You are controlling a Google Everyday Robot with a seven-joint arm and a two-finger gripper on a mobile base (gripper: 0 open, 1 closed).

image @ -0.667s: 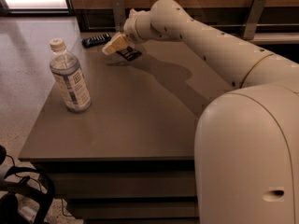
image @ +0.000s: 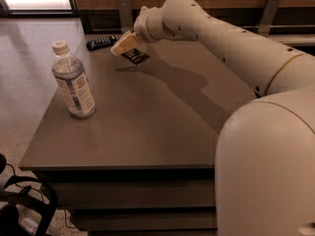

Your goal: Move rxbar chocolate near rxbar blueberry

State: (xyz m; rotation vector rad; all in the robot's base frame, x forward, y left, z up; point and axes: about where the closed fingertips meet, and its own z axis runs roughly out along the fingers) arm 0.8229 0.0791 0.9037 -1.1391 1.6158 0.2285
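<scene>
My gripper (image: 127, 46) reaches over the far left part of the grey table (image: 147, 127). It is open above the rxbar chocolate (image: 135, 56), a black bar with white print that lies below the fingers on the tabletop. The rxbar blueberry (image: 102, 42), a slim dark blue bar, lies flat at the table's far left edge, just left of the gripper and the black bar.
A clear water bottle (image: 73, 82) with a white cap stands upright near the table's left edge. A wooden wall with metal brackets runs behind the table. My arm and body fill the right side. Dark cables lie on the floor at bottom left.
The gripper has risen slightly, while the black bar has stayed at nearly the same spot next to the blue bar. The bottle has not moved.
</scene>
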